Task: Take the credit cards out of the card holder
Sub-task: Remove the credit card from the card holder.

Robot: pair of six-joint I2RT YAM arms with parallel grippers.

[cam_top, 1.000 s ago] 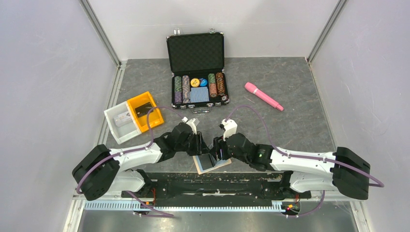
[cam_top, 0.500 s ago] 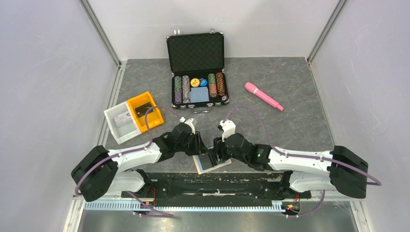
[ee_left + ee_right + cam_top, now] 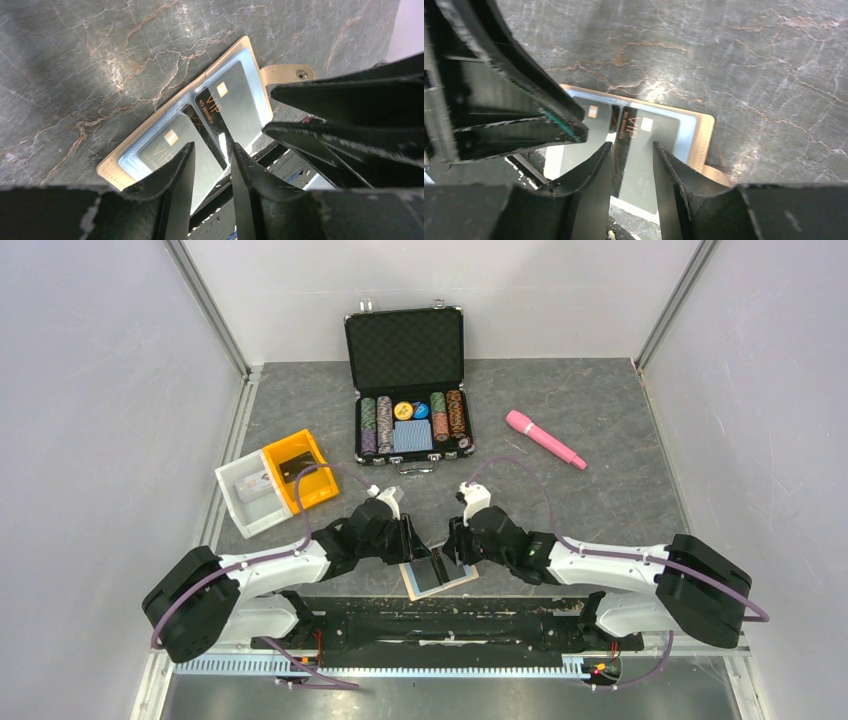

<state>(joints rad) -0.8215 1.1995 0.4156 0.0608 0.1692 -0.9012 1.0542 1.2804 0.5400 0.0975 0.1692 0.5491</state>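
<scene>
The tan card holder [image 3: 455, 582] lies open at the table's near edge, partly overhanging it. In the left wrist view its tan rim [image 3: 114, 167] and closing tab [image 3: 290, 73] show, with two dark VIP cards [image 3: 170, 142] [image 3: 237, 92] in clear blue-edged sleeves. My left gripper [image 3: 424, 558] [image 3: 212, 147] is open just above the left card. My right gripper [image 3: 452, 556] [image 3: 632, 145] is open, its fingers straddling the right card [image 3: 644, 150] from above. The holder's tan edge [image 3: 705, 137] shows beside it. Neither gripper holds anything.
An open black poker-chip case [image 3: 408, 380] stands at the back centre. A pink pen-like thing [image 3: 545, 439] lies back right. A yellow bin [image 3: 295, 470] and a white bin [image 3: 248, 495] sit at the left. The two grippers are close together, nearly touching.
My right gripper has come down closer to the card holder, while my left has hardly moved. The holder and its cards have not moved.
</scene>
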